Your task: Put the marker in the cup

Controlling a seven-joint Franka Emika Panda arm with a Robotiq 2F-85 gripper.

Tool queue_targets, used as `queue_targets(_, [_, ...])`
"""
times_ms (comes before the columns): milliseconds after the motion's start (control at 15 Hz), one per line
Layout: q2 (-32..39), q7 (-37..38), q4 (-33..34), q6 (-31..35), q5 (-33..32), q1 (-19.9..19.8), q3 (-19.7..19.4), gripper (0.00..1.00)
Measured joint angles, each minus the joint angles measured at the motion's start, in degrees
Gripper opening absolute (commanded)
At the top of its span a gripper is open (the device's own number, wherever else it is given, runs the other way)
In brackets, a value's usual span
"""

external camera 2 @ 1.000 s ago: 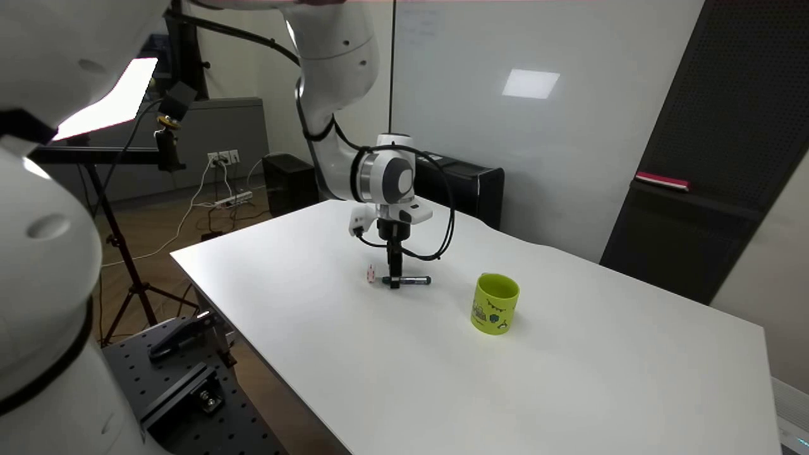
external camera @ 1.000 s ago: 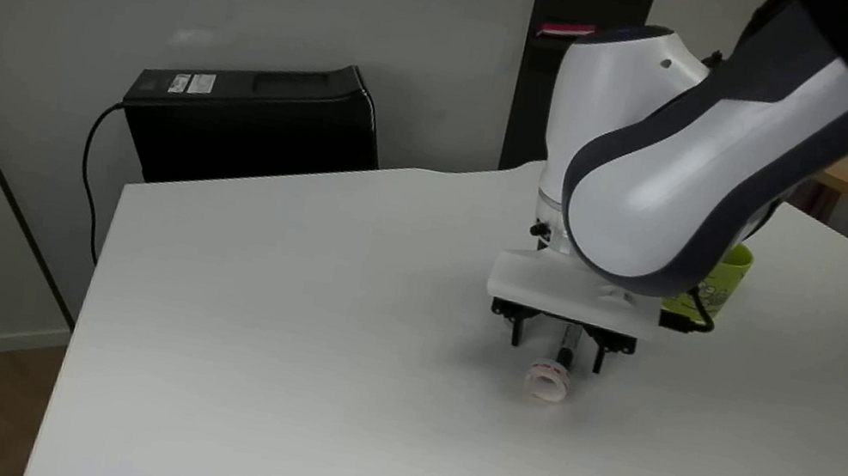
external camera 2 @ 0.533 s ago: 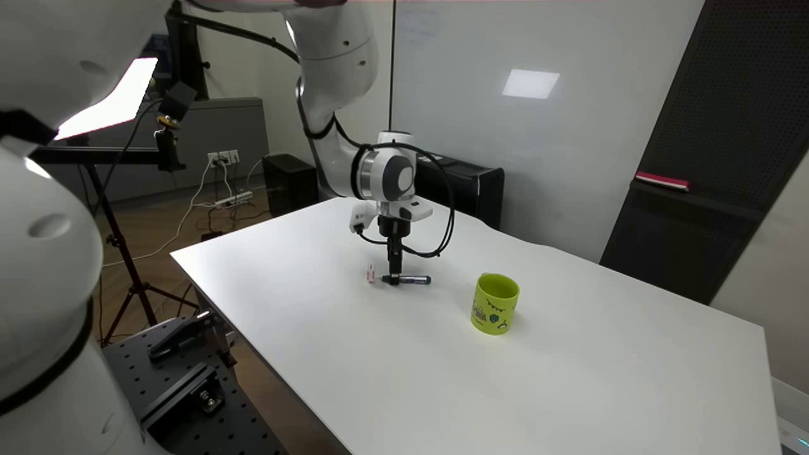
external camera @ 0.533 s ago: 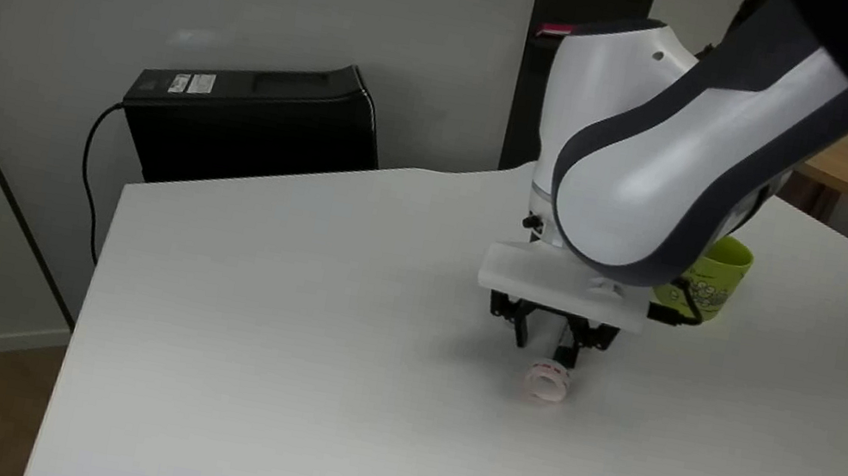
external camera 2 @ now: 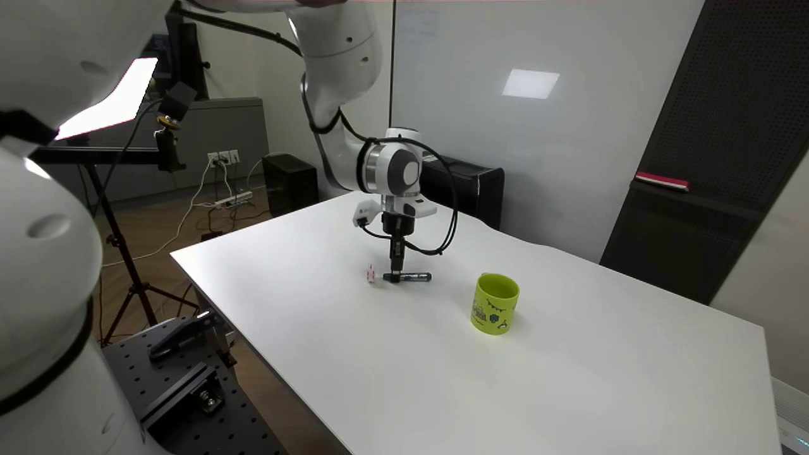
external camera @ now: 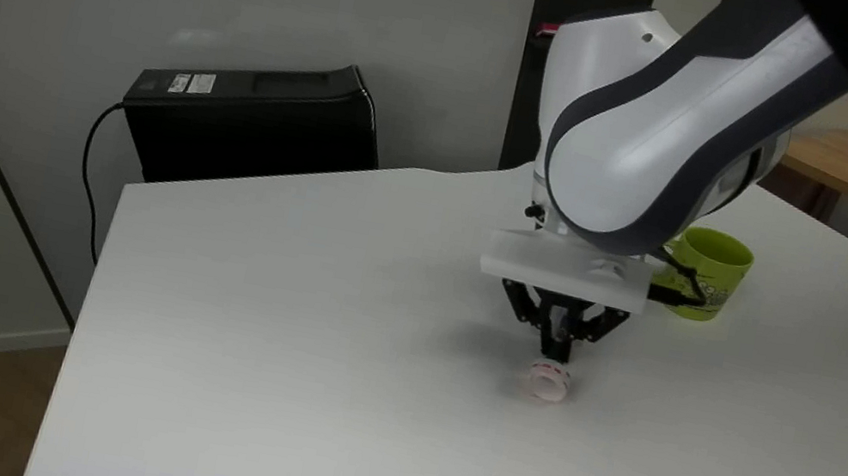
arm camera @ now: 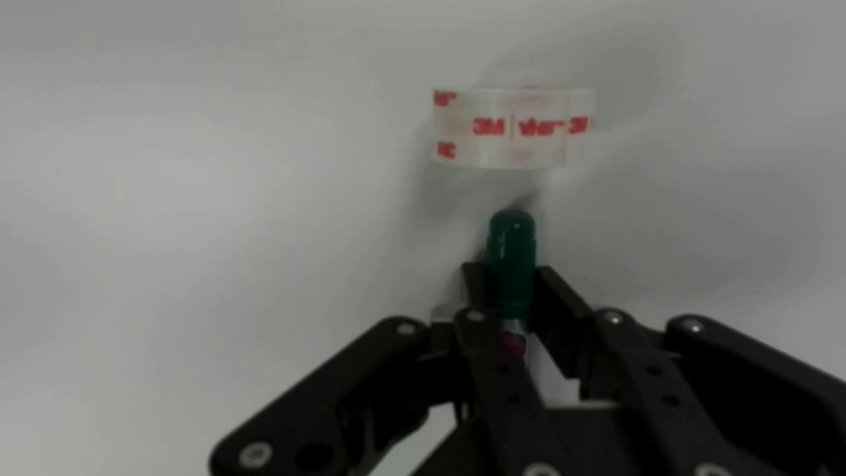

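Two black fingers (arm camera: 562, 307) just grabbed the thin green-capped marker (arm camera: 512, 264), apart from the round lime-green mug (external camera 2: 495, 306); carrying seems next.

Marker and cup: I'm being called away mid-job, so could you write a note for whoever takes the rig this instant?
Pincer: shut on the marker, near its green end.
Marker: about level in the grip; I can't tell whether it is clear of the table.
Cup: upright on the table, apart from the marker.
Tape: just off the marker's green end, not touching.
Done: marker gripped.
Left: carry it over and drop it in; it will probably need tilting first.
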Motion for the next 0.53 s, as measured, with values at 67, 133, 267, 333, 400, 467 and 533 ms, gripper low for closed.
queue_targets(67, [0.0, 0.1, 0.4, -0.8, 0.0, 0.0, -0.2, 0.04])
queue_targets(133, [0.0, 0.2, 0.8, -1.4, 0.0, 0.0, -0.4, 0.05])
queue_targets(267, [0.0, 0.3, 1.6, -2.4, 0.0, 0.0, -0.7, 0.05])
queue_targets(333, [-0.1, 0.5, 1.9, -2.7, 0.0, 0.0, -0.9, 0.05])
queue_targets(400, [-0.1, 0.8, 2.1, -2.9, 0.0, 0.0, -1.1, 0.05])
queue_targets(467, [-0.3, 1.2, 2.3, -3.3, 0.0, 0.0, -1.2, 0.05])
queue_targets(533, [-0.4, 1.4, 2.5, -3.7, 0.0, -0.1, -1.2, 0.05])
